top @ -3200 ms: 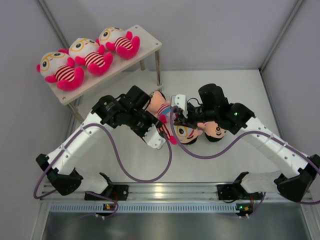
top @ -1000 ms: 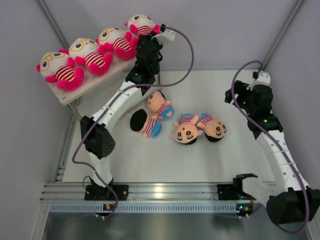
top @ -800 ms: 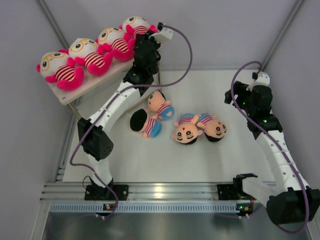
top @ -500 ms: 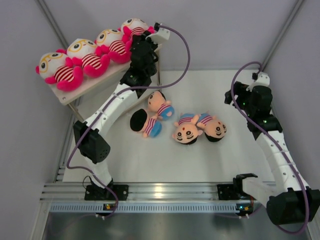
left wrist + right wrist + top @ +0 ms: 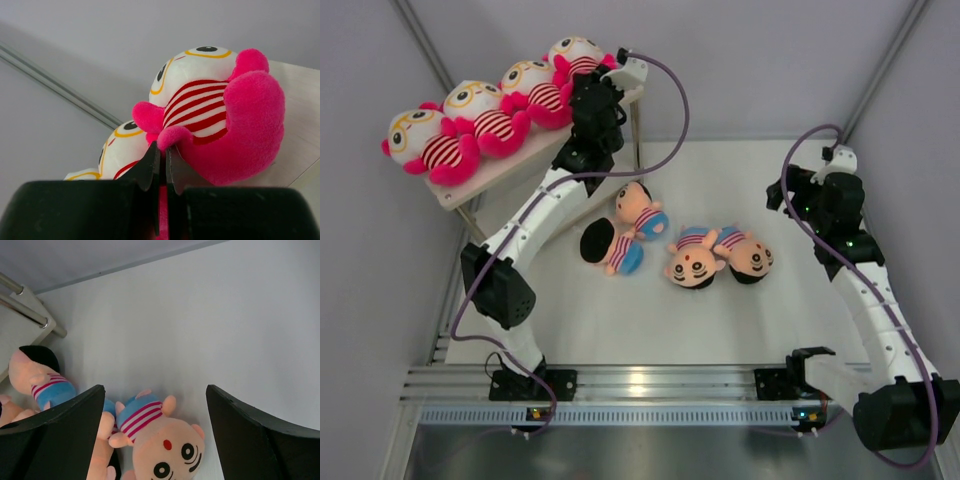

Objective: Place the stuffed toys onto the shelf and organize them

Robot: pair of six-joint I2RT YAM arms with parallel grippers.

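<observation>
At left, the top board of the shelf (image 5: pixel 510 165) held four white-headed, pink-limbed plush toys (image 5: pixel 475 110) in a row. The left gripper (image 5: pixel 161 155) was at the rightmost pink toy (image 5: pixel 572 55), its fingers pressed almost together and seemingly pinching a pink limb. Four peach-faced, black-haired dolls (image 5: pixel 692 258) lay in a loose cluster on the table (image 5: pixel 770 330), none of them shelved. At right, the right gripper (image 5: pixel 155 390) hovered above them, fingers spread wide and empty. The task looked about half done: four toys shelved, four left.

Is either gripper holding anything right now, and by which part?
Left gripper pinches the rightmost pink stuffed toy by a pink limb; right gripper holds nothing.
</observation>
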